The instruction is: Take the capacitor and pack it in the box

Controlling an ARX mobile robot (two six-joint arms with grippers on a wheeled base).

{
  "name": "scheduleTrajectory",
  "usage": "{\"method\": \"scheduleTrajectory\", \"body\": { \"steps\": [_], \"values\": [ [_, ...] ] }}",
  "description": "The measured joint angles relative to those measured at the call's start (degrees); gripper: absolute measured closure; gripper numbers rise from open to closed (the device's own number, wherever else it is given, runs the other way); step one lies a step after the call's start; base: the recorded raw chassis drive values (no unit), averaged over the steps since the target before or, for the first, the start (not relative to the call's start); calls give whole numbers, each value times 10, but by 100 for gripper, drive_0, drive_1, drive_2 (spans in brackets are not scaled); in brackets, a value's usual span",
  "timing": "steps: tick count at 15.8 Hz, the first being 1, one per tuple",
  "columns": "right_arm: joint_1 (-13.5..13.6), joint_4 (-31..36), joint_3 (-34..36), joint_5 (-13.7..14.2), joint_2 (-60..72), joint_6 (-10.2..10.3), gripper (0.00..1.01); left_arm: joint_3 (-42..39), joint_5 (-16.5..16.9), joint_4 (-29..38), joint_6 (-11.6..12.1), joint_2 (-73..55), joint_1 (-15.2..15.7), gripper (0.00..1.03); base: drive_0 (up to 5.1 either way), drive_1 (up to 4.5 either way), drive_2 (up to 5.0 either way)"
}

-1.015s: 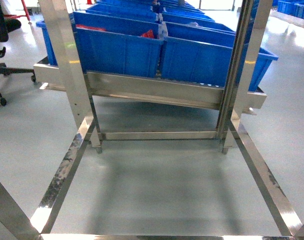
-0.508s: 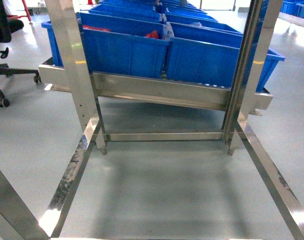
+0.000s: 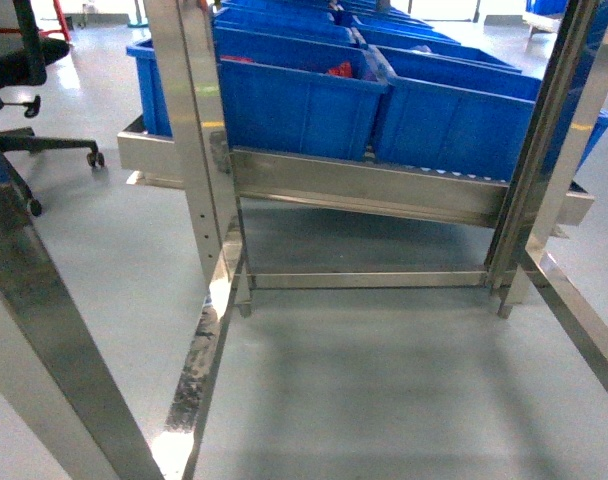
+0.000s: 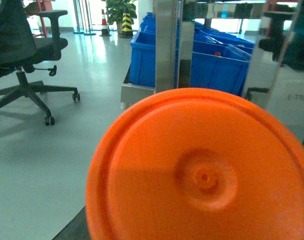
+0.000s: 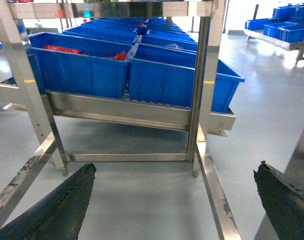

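Note:
A round orange capacitor (image 4: pixel 202 170), seen end-on with a small dimple at its middle, fills most of the left wrist view. It sits right in front of that camera and hides my left gripper's fingers. A dark sliver (image 4: pixel 72 231) shows below its left edge. My right gripper (image 5: pixel 174 200) is open, with nothing between its dark fingertips (image 5: pixel 77 185) above the grey floor. Blue boxes (image 3: pixel 299 100) stand in rows on a steel rack (image 3: pixel 364 185) ahead; some hold red parts (image 3: pixel 341 70). Neither gripper shows in the head view.
Steel uprights (image 3: pixel 199 140) and low floor rails (image 3: pixel 199 370) frame the space in front of me. A slanted steel post (image 3: pixel 44 330) is close at the left. An office chair (image 4: pixel 22 55) stands on the floor to the left.
The head view has swung left: the rack and blue boxes have slid rightwards in the frame, and a near steel post has come in at the left.

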State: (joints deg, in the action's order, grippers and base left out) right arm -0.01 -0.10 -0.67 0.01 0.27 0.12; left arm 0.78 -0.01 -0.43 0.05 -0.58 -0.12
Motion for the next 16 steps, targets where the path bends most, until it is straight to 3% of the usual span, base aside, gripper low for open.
{"method": "scheduleTrajectory", "body": {
  "steps": [16],
  "values": [
    [0, -1, 0, 0, 0, 0, 3, 0, 0, 1, 0, 0, 0, 59, -484, 210, 285]
  ]
}}
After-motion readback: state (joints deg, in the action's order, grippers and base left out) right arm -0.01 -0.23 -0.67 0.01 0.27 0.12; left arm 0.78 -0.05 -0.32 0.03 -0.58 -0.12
